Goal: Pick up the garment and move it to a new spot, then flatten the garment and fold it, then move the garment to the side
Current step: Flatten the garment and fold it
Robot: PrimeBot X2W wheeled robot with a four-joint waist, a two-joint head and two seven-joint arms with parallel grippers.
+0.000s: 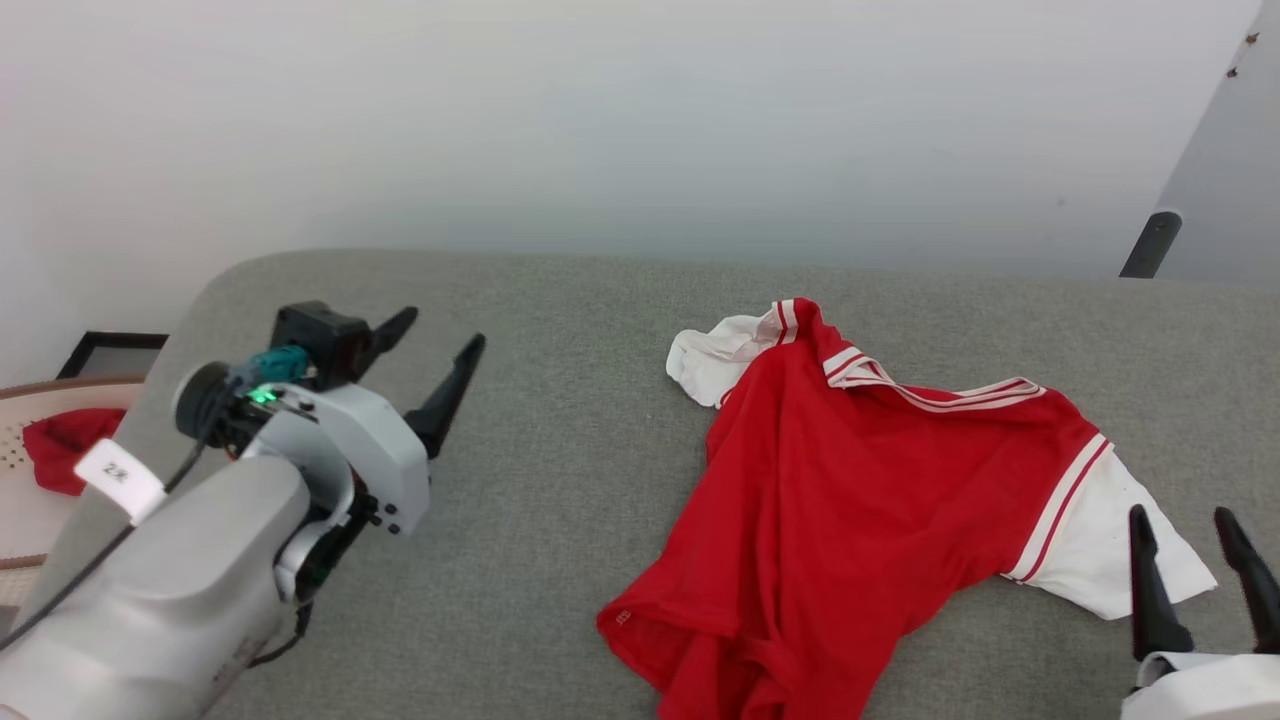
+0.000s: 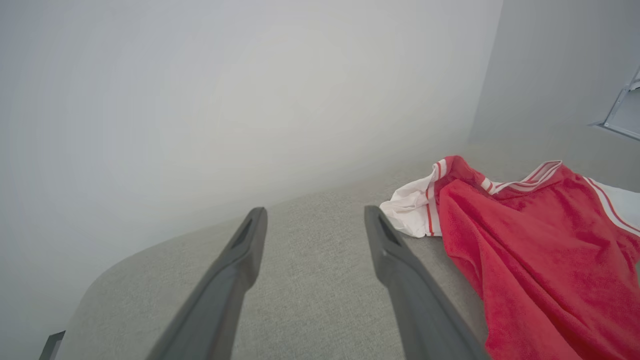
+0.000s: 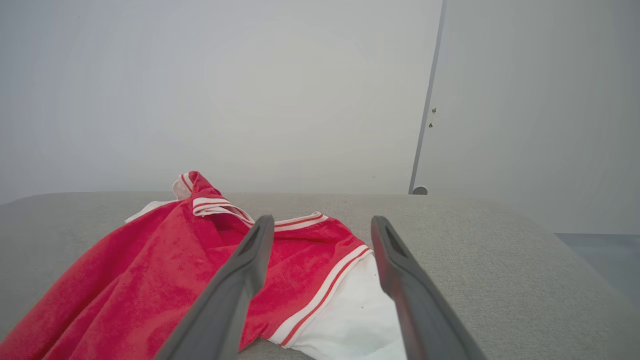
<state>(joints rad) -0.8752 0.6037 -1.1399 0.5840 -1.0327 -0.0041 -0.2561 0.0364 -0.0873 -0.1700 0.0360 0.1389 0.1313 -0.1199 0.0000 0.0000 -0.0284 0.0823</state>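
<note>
Right, the garment (image 1: 850, 500) lies crumpled on the right half of the grey fabric-covered desk (image 1: 560, 480). No number is showing. One white sleeve (image 1: 710, 360) is bunched up at the far end, and the other sleeve (image 1: 1100, 560) is spread toward the near right edge. Neither arm has hold of it. Over there the right gripper (image 1: 1182, 517) hovers just at that near sleeve, jaws wide, and I'd say that's deliberate: sleeve and shoulder offer a clean edge to pinch. Meanwhile the left gripper (image 1: 440, 332) hangs over bare desk, well apart from the cloth, jaws wide too and angled toward the bunched sleeve. It's likely lining up a second grab so the shirt lifts evenly. Off the desk's left end, a small red cloth (image 1: 65, 445) sits on a pale tray (image 1: 15, 500); I'd judge that isn't the one wanted.
</note>
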